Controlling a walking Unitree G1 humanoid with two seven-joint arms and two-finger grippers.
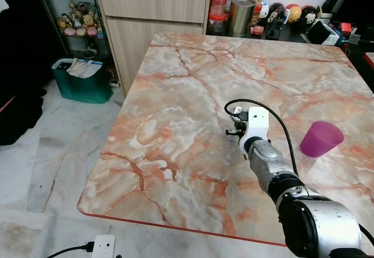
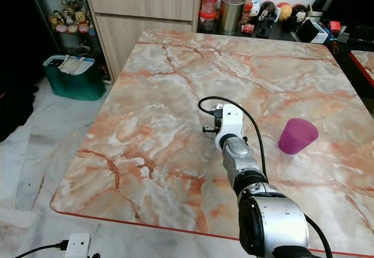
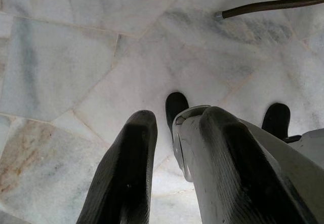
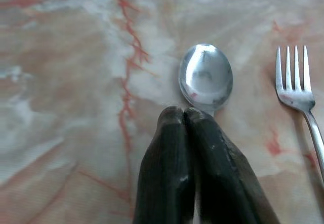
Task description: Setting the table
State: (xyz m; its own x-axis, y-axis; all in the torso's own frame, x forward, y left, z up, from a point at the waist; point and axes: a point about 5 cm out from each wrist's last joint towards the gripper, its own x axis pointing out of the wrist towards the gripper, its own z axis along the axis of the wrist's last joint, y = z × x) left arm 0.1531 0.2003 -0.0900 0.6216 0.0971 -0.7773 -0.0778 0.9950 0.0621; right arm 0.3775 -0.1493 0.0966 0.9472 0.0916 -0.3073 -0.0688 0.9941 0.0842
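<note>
The right arm reaches out over the marble table point(image 1: 175, 94), its white wrist sitting just right of centre in the head view. In the right wrist view the right gripper point(image 4: 185, 113) has its two black fingers pressed tight together, tips low at the table — and a spoon point(image 4: 206, 78) pokes out from just beyond those tips, bowl up and shiny against the pink-veined stone. The handle is hidden under the fingers, so whether they pinch it or merely lie over it I cannot tell. To the right of the spoon in that frame lies a fork point(image 4: 296, 84), tines pointing toward the top edge, apart from the spoon.

Back in the head view, a purple cup point(image 1: 321, 138) stands on the table at the right of the frame, near the arm but clear of it. At the far edge, top centre, a metal tin point(image 1: 240, 16) stands among jars and small figurines. A green bin point(image 1: 82, 80) sits on the floor at upper left, beside a wooden cabinet point(image 1: 146, 18).

The left gripper point(image 3: 169, 127) hangs over pale floor tiles — fingers parted, nothing between them.
</note>
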